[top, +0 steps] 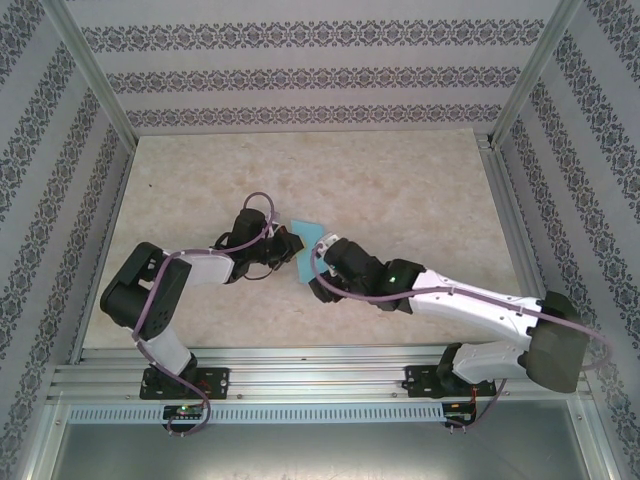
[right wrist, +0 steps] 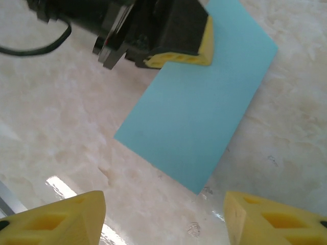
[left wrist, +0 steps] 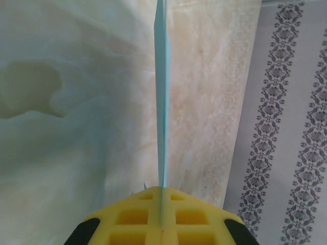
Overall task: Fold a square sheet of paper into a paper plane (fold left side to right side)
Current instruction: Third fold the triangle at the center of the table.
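The light-blue sheet of paper [top: 305, 250] is held by my left gripper over the middle of the table. In the right wrist view the sheet of paper [right wrist: 199, 107] is held in the air above the marble surface, and the left gripper's yellow fingers [right wrist: 184, 56] pinch its upper edge. In the left wrist view the sheet of paper [left wrist: 162, 102] is seen edge-on, running straight out from my left gripper [left wrist: 162, 196], which is shut on it. My right gripper [right wrist: 164, 212] hovers open just short of the paper's near corner, with nothing between its fingers.
The marble tabletop [top: 400, 190] has free room behind and to both sides of the arms. Patterned walls [top: 300, 80] and metal posts [top: 90, 70] enclose it. A metal rail [top: 320, 365] runs along the near edge.
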Available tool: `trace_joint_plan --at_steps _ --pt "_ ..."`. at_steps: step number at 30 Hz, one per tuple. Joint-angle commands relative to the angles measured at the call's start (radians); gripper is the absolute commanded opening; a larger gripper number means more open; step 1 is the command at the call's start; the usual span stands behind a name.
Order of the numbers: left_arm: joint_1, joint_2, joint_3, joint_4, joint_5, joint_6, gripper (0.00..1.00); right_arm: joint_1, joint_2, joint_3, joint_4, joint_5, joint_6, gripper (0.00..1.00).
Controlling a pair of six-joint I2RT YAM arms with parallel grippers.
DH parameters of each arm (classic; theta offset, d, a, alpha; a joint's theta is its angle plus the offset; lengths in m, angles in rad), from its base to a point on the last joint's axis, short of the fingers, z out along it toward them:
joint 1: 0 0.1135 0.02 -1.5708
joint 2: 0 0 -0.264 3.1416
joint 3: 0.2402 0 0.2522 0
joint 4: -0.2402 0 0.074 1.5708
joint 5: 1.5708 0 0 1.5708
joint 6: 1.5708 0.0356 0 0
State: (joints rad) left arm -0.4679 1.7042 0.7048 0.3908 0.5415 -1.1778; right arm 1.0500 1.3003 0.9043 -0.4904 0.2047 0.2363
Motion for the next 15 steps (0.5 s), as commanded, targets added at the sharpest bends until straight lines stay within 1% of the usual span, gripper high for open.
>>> trace_joint_plan --at_steps 1,3,5,11,15 --pt "-0.012 0.015 0.011 0.102 -0.022 -0.089 0.00 0.090 0.066 0.027 0.019 0.189 -0.119 0.67" --pt "-0.013 0.016 0.010 0.091 -0.026 -0.092 0.00 0.138 0.116 0.045 0.042 0.226 -0.167 0.71" --pt "-0.012 0.018 0.013 0.085 -0.024 -0.089 0.00 0.161 0.171 0.070 0.052 0.256 -0.196 0.73" --pt "-0.013 0.016 0.015 0.071 -0.008 -0.079 0.00 0.172 0.320 0.154 0.072 0.324 -0.250 0.76" --pt "-0.012 0.017 0.013 0.064 0.000 -0.072 0.00 0.164 0.376 0.184 0.088 0.346 -0.260 0.74"
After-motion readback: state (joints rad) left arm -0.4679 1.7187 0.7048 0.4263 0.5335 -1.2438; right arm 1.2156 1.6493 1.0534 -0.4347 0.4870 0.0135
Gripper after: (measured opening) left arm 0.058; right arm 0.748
